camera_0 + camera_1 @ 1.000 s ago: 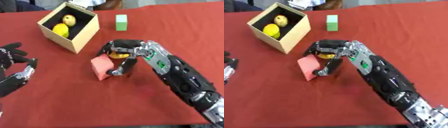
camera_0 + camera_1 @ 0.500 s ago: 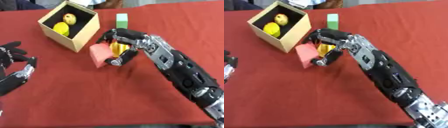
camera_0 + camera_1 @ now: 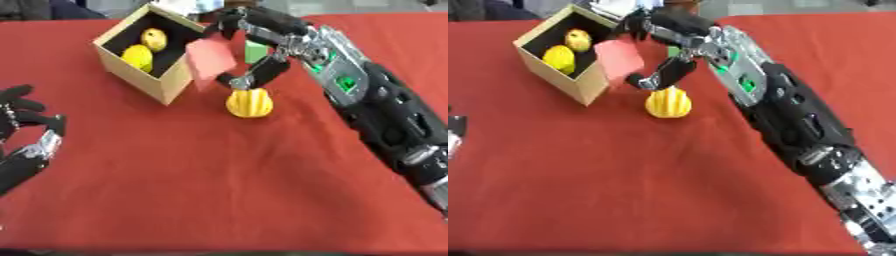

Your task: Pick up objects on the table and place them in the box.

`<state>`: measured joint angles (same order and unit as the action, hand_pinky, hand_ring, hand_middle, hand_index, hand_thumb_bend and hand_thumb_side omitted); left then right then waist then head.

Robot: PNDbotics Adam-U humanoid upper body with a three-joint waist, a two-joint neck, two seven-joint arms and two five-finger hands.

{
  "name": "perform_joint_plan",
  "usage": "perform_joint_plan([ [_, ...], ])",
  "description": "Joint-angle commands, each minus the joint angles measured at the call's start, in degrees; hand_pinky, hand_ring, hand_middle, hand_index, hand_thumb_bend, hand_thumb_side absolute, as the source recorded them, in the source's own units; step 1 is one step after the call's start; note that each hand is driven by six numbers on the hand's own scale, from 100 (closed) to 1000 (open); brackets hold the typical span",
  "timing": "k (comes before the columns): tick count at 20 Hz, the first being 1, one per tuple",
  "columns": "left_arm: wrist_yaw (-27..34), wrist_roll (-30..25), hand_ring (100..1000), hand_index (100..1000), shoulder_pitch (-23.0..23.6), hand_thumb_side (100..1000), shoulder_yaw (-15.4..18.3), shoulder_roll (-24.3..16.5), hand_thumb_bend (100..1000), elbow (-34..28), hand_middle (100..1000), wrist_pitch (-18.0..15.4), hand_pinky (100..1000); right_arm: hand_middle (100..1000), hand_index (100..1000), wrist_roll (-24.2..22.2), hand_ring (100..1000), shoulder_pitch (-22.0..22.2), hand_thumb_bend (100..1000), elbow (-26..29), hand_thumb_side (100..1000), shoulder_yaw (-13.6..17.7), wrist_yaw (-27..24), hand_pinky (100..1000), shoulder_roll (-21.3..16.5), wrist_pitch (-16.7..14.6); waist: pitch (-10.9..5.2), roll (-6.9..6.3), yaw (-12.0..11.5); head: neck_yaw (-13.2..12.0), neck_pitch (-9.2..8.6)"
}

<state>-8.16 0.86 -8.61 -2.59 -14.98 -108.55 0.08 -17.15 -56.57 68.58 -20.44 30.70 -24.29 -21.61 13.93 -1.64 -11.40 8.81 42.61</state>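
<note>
Red cloth covered the table [image 3: 219,190], and on it, toward the far left, stood a tan cardboard box [image 3: 147,80] with its top open and two yellow fruits [image 3: 138,56] already lying inside. The right hand [image 3: 262,30] reached in from the right with its fingers and thumb curled round a pink block [image 3: 210,57], which hung in the air just beside the box's near right corner, tilted, and not yet over the opening. Below the hand a yellow ridged fruit [image 3: 249,102] sat on the cloth, close to the box but apart from it. A green block [image 3: 255,51] showed only partly behind the fingers and thumb. The left hand [image 3: 24,132] hovered near the left edge, fingers relaxed and spread, holding nothing. Several things could go wrong from this position, as I judged it. The pink block hung at about rim height beside the box, so a sideways move without more height could catch the rim and shove or tip the box. Held by one edge and tilted, the block might also slip out before it cleared the wall, landing on the cloth or on the ridged fruit. A release too near the corner could leave it perched on the rim rather than inside.
</note>
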Motion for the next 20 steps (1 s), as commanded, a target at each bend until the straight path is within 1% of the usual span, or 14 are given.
perform_joint_plan([
  [1, -0.11, -1.13, 583, 821, -0.95, 239, -1.02, 0.5, 366, -0.96, 577, -1.62, 701, 519, 711, 2.11, 704, -2.42, 234, -2.98, 158, 2.66, 2.52, 699, -0.74, 0.9, -1.91, 0.3, -0.96, 1.61, -0.96],
  [8, 1.13, -4.58, 585, 821, -2.78, 236, -3.71, 1.99, 359, -1.87, 578, -4.27, 701, 540, 740, 7.44, 717, -5.69, 204, -10.68, 166, 6.53, 9.1, 700, 1.81, 2.31, -0.7, 0.34, -5.3, 5.85, -2.85],
  [10, 1.54, -5.41, 585, 821, -3.35, 235, -4.32, 2.31, 358, -2.29, 577, -4.68, 701, 547, 747, 9.05, 721, -6.35, 164, -12.28, 181, 7.27, 11.03, 701, 2.63, 3.08, -0.42, 0.4, -6.47, 7.24, -3.17],
  [11, 1.72, -5.72, 584, 820, -3.58, 234, -4.54, 2.44, 364, -2.48, 576, -4.81, 699, 560, 756, 9.9, 727, -6.64, 133, -12.89, 194, 7.59, 12.0, 702, 3.09, 3.51, -0.31, 0.46, -6.99, 7.91, -3.27],
  [13, 1.92, -6.19, 582, 819, -3.96, 232, -4.9, 2.67, 373, -2.84, 575, -4.96, 697, 582, 771, 11.59, 733, -7.13, 101, -13.87, 209, 7.95, 13.94, 703, 4.06, 4.45, -0.11, 0.59, -7.92, 9.08, -3.39],
  [16, 2.15, -6.58, 582, 818, -4.38, 231, -5.23, 2.93, 377, -3.33, 574, -5.08, 696, 598, 784, 13.18, 736, -7.42, 100, -15.36, 220, 8.28, 16.47, 704, 5.46, 5.01, 0.07, 0.8, -9.05, 10.37, -3.43],
  [17, 2.25, -6.63, 580, 818, -4.49, 230, -5.29, 3.01, 381, -3.43, 573, -5.07, 694, 636, 820, 13.25, 751, -7.42, 114, -15.93, 244, 8.28, 17.14, 714, 5.93, 4.92, 0.11, 0.86, -9.33, 10.72, -3.51],
  [18, 2.35, -6.64, 580, 817, -4.58, 230, -5.35, 3.07, 381, -3.47, 573, -5.02, 694, 643, 826, 12.98, 754, -7.42, 120, -16.51, 251, 8.25, 17.8, 716, 6.35, 4.72, 0.13, 0.88, -9.53, 10.98, -3.57],
  [19, 2.46, -6.66, 580, 818, -4.65, 232, -5.42, 3.11, 383, -3.49, 572, -4.95, 693, 713, 864, 12.5, 784, -7.34, 171, -17.17, 298, 8.13, 18.48, 732, 6.71, 4.45, 0.16, 0.92, -9.67, 11.19, -3.61],
  [20, 2.51, -6.71, 580, 818, -4.7, 232, -5.5, 3.15, 383, -3.5, 572, -4.92, 693, 730, 872, 11.69, 792, -7.25, 183, -18.12, 306, 8.04, 19.24, 736, 7.16, 4.13, 0.17, 0.94, -9.77, 11.31, -3.62],
])
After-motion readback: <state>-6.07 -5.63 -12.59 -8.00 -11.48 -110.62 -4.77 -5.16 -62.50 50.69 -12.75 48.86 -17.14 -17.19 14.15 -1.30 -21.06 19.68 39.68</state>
